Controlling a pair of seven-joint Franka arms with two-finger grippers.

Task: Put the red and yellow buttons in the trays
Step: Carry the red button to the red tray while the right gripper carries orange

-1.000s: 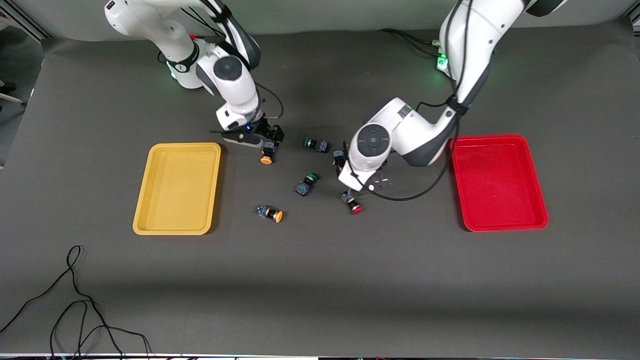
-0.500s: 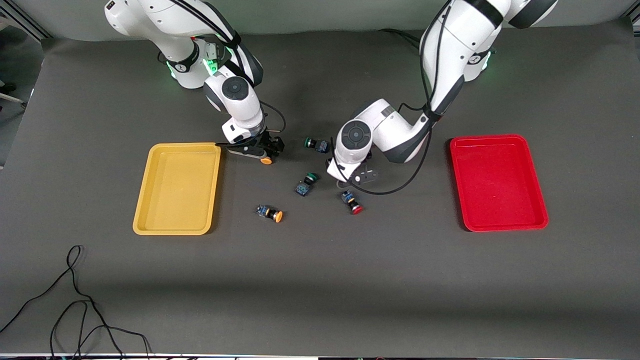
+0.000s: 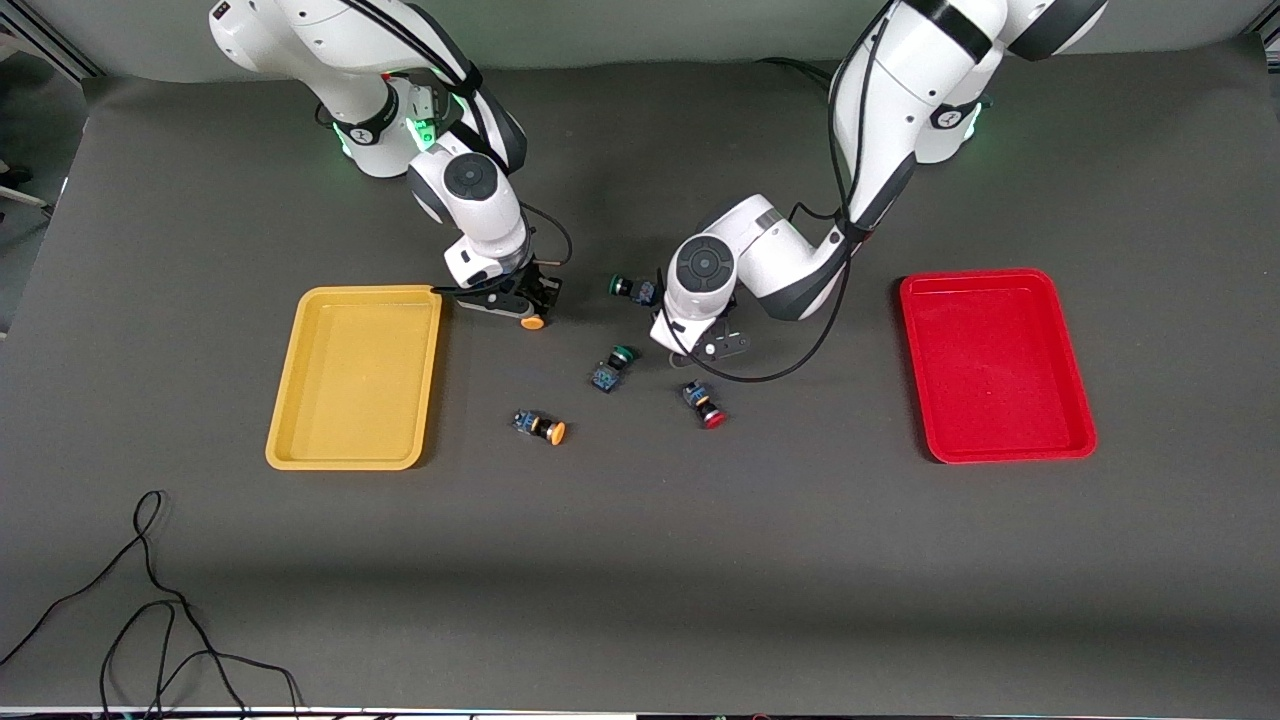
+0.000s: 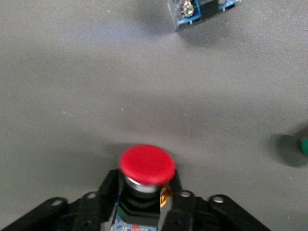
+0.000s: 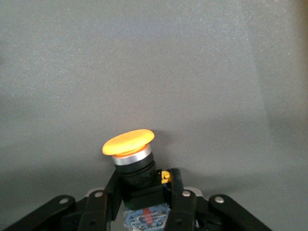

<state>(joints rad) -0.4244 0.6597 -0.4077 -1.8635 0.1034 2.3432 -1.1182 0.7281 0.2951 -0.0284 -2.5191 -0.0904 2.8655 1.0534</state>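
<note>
Now the left claw (image 4: 144, 211) grips a red button (image 4: 147, 166), the right claw (image 5: 144, 207) grips a yellow button (image 5: 129, 144), and next each must go to its tray.

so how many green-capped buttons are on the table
2. One green-capped button lies beside the left gripper, partly hidden by that arm. The other green-capped button lies nearer the front camera, toward the table's middle. More could be hidden under the arms.

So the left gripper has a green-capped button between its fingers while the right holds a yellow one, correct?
Not quite: the left gripper holds a red-capped button, as the left wrist view shows. The right gripper does hold a yellow-capped button.
</note>
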